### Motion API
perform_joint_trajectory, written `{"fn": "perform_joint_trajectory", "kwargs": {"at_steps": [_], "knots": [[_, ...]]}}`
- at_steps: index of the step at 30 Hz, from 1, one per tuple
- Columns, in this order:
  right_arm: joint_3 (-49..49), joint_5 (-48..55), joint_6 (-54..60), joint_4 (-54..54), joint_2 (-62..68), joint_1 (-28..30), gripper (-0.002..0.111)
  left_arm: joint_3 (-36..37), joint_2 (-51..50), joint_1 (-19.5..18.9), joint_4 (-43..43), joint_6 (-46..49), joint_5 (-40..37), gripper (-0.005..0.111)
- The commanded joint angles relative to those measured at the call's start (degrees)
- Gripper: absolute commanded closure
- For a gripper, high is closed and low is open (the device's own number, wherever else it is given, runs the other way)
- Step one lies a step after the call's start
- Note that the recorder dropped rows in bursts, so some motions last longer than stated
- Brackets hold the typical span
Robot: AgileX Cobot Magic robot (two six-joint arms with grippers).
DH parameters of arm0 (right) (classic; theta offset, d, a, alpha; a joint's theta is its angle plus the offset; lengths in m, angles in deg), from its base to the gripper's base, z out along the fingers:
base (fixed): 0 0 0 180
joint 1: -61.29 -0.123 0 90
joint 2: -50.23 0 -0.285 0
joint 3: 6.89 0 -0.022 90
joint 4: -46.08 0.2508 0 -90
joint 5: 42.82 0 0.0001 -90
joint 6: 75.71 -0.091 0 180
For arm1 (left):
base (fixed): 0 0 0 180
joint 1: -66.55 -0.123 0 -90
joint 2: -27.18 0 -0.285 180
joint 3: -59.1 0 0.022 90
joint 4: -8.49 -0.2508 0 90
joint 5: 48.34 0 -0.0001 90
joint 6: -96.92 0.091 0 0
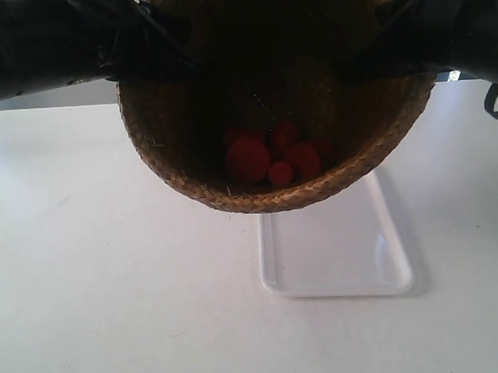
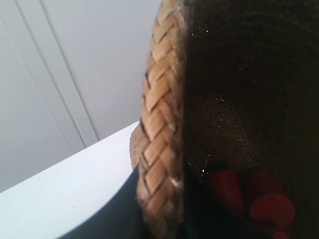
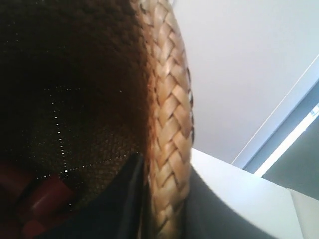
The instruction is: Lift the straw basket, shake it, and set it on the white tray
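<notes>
At upper centre, basket held aloft above tray, left pincer and right pincer clamping its rim; placement remains.

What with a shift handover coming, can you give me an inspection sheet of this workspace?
Surface: white table, no spills seen.
Job's things: straw basket held up, tipped with its mouth toward the exterior camera; white tray flat on the table, its visible part bare.
Clutter: red cylinders inside the basket; nothing else seen.
Grippers: left gripper and right gripper each shut on the basket's braided rim.
Cables: black cable loop beside the arm at the exterior view's right.
Surroundings: pale wall panels behind the table.
</notes>
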Motion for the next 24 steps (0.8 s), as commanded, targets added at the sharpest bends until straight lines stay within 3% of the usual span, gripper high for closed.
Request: {"fn": "perform_joint_trajectory", "kwargs": {"at_steps": [1,19,21,23,24], "knots": [[0.41,1.20,0.18,-1.43,0.17,0.21,0.108,0.53,0.69,0.29,1.22,2.42,-3.06,0.107],[0.41,3.10,-1.63,-1.43,0.17,0.21,0.108,1.03,0.69,0.29,1.22,0.44,-7.40,0.107],[0.41,3.10,-2.98,-1.43,0.17,0.21,0.108,2.16,0.54,0.29,-5.03,-8.88,-8.37,0.107],[0.41,3.10,-2.44,-1.43,0.17,0.21,0.108,3.34,0.26,0.29,-22.58,-27.73,-10.50,0.107],[0.41,2.92,-3.02,-1.43,0.17,0.21,0.108,3.98,0.26,0.13,-33.61,-41.97,-12.01,0.107]]}}
